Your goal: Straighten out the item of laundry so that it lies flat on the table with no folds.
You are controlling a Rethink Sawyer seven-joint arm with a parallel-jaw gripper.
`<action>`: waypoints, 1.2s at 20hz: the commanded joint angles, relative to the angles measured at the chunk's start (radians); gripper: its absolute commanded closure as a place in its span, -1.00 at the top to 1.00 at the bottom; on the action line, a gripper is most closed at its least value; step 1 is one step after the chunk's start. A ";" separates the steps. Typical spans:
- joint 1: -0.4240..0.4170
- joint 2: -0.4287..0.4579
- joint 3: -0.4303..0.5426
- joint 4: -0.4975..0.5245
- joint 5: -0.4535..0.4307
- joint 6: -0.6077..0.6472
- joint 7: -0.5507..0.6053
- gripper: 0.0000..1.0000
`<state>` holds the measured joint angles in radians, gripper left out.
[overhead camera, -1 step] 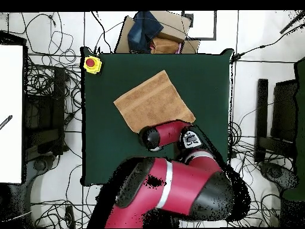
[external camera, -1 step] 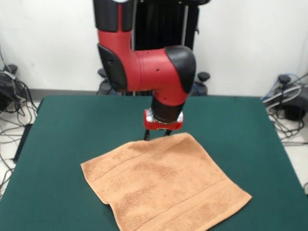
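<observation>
From where I stood the job looked very nearly finished: the towel [external camera, -1 step: 166, 185] lay spread out on the green table [external camera, -1 step: 67, 139] as one open sheet, turned cornerwise, with no fold that I could pick out and only a faint ripple along the edge nearest me. What seemed left, by my reckoning, was for the arm to let go or lift clear at the far corner, and maybe a last smoothing there. The gripper [external camera, -1 step: 157, 135] stood right at that far corner, its dark prongs coming down just at the cloth's tip (I could not tell whether they were spread, closed, or nipping the terry). The towel itself was peach-orange and nubbly, roughly square, with woven bands running near two opposite edges, and it sat toward the middle of the table, well inside the felt on every side.
</observation>
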<state>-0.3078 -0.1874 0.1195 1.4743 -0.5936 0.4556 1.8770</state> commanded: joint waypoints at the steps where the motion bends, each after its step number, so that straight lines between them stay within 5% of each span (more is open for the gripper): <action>1: -0.016 -0.057 0.200 -0.065 0.034 0.083 -0.150 1.00; 9: -0.087 -0.225 0.269 0.170 0.296 0.410 -0.011 1.00; 13: -0.097 -0.256 0.287 0.192 0.361 0.461 -0.005 1.00; 19: -0.058 -0.197 0.247 0.143 0.339 0.381 0.022 1.00; 24: 0.007 0.036 0.156 -0.066 0.199 0.193 0.032 1.00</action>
<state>-0.3605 -0.3560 0.2980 1.5425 -0.2952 0.8067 1.8770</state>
